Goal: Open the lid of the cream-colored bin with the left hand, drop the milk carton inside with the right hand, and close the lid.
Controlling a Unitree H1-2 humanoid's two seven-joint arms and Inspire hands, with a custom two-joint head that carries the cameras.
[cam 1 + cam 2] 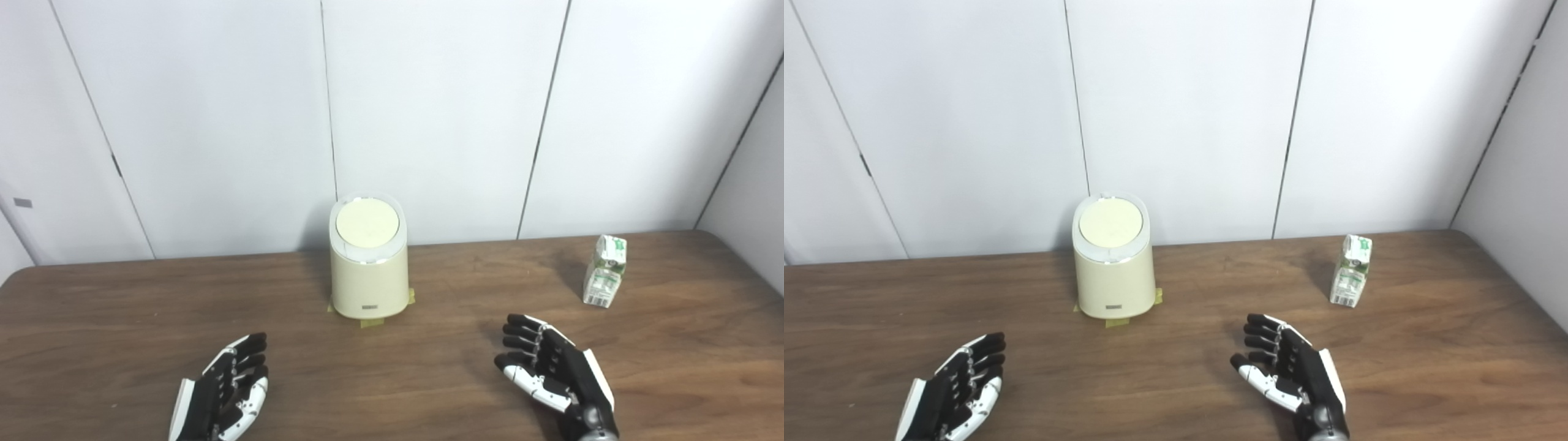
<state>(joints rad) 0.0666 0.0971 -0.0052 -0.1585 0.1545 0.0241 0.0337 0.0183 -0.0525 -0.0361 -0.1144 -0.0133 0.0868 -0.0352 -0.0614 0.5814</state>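
Milk carton stands upright, gabled top leaning slightly right, beyond right robot hand.

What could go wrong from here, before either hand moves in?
The bin is tall, with only tape at its base, so the left hand prying the closed lid might tip it. The carton stands upright and narrow, apart from the open right hand; a glancing touch could knock it over. The bin's mouth looks snug for the carton.
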